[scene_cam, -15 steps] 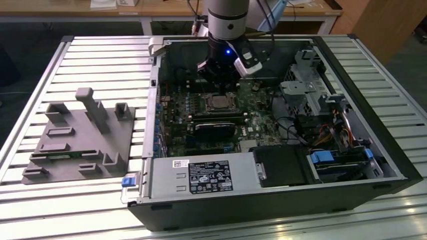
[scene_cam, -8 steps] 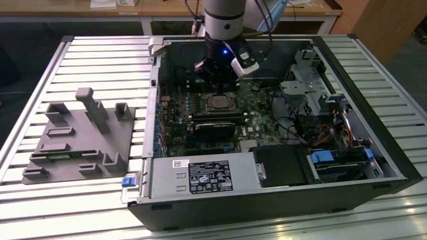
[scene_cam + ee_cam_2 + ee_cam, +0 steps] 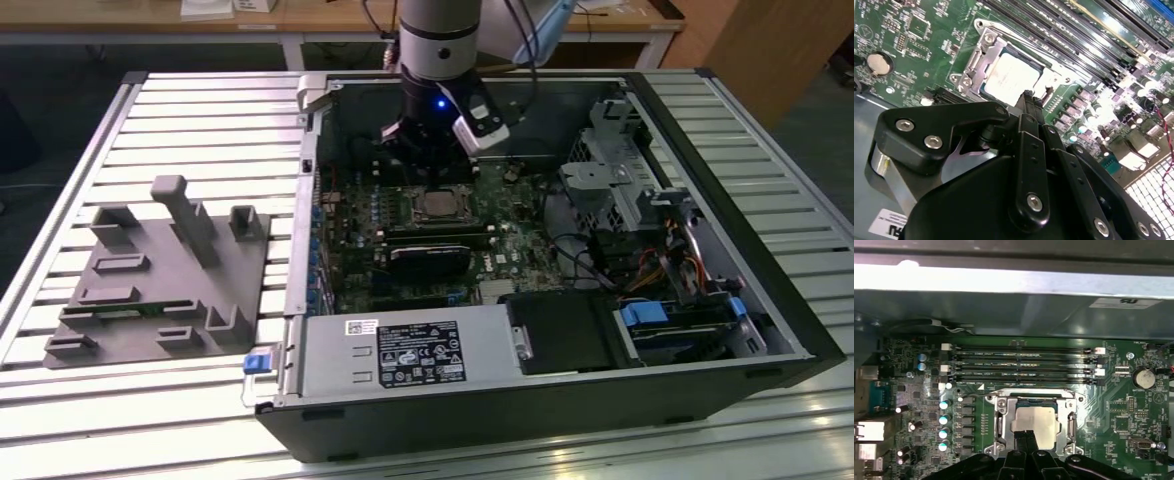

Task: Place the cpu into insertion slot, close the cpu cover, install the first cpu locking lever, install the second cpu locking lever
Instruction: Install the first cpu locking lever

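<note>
**CPU seated, cover down, pincer closed right over it**

An open PC case (image 3: 534, 425) is laid on its side on a slatted aluminium table (image 3: 200, 130). In the exterior view a grey moulded fixture (image 3: 160, 290) is parked at 9 o'clock of the case. A light wooden workbench (image 3: 160, 25) is seen across the back at 12 o'clock, with dark floor (image 3: 54, 90) below it. The arm (image 3: 438, 40) is seen over the case at 12 o'clock, and the gripper (image 3: 430, 172) is held low over the motherboard (image 3: 527, 245).

In both wrist views the cpu (image 3: 1038, 421) (image 3: 1011, 75) is seen seated in the insertion slot (image 3: 1029, 400). Its pale metal top is shown through the window of the cpu cover (image 3: 999, 422) (image 3: 979, 65), which is laid flat over it. The fingertips (image 3: 1022, 440) are pressed together with nothing pinched between them and are parked at the cpu's edge. Whether contact is made can't be told. Four memory slots (image 3: 1019, 365) are lined up just beside the socket. A labelled power supply (image 3: 400, 355) is found at 6 o'clock of the board in the exterior view.
</note>
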